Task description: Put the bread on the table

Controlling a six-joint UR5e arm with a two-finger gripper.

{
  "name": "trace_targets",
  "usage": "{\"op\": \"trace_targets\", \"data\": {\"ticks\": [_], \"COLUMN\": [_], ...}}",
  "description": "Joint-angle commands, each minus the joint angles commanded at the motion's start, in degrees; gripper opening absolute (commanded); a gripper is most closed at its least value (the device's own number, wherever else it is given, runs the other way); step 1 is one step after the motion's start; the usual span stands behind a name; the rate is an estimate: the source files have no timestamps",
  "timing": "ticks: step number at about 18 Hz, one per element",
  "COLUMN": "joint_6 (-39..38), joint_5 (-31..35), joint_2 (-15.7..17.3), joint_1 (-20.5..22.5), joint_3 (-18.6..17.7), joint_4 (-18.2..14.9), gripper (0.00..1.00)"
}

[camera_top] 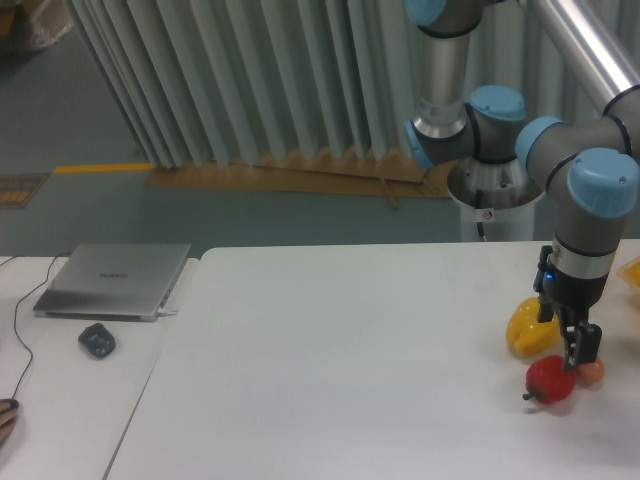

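Note:
A small orange-tan piece, the bread (592, 373), sits on the white table (350, 350) at the far right, just right of a red fruit (550, 380). My gripper (584, 360) points straight down with its dark fingertips well above the bread's top. The fingers hide part of the bread. They neither clamp it nor touch it. The bread looks to be on the tabletop.
A yellow bell pepper (530, 328) lies just left of the gripper, close to the red fruit. Something yellow-orange (632, 272) is cut off by the right edge. A grey laptop (115, 280) and a dark mouse (97, 341) are on the narrower desk at left.

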Motion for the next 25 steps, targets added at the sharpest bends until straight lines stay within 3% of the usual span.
{"op": "trace_targets", "data": {"ticks": [20, 25], "joint_6": [0.20, 6.34], "joint_5": [-0.18, -0.09], "joint_2": [0.70, 0.70], "joint_1": [0.11, 2.04], "joint_3": [0.35, 0.61], "joint_4": [0.09, 0.09], "gripper": [1.00, 1.00]}}
